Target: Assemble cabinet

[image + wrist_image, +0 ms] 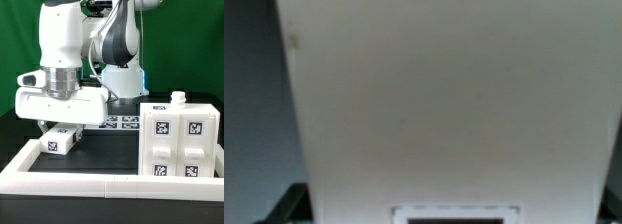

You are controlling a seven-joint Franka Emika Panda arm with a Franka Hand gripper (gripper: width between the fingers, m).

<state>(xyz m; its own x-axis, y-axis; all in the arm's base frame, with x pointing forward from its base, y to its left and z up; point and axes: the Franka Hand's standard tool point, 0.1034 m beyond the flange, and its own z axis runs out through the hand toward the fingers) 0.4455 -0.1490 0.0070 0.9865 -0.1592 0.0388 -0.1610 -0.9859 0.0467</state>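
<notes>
The large white cabinet box (180, 140) stands at the exterior view's right, with several black-and-white tags on its face and a small white piece (178, 98) on top. My gripper (60, 128) is at the exterior view's left, pointing straight down. A smaller white cabinet block (60, 142) with a tag on its end sits between the fingers, low over the black table. In the wrist view this block (446, 100) fills nearly the whole picture. The dark fingers (288, 205) flank its two long sides, and my gripper (450, 205) looks shut on it.
A long low white border rail (100, 180) runs along the front and up the exterior view's left side. The marker board (125, 122) lies flat behind the gripper, by the robot's base (125, 80). The big box stands close to the right of the held block.
</notes>
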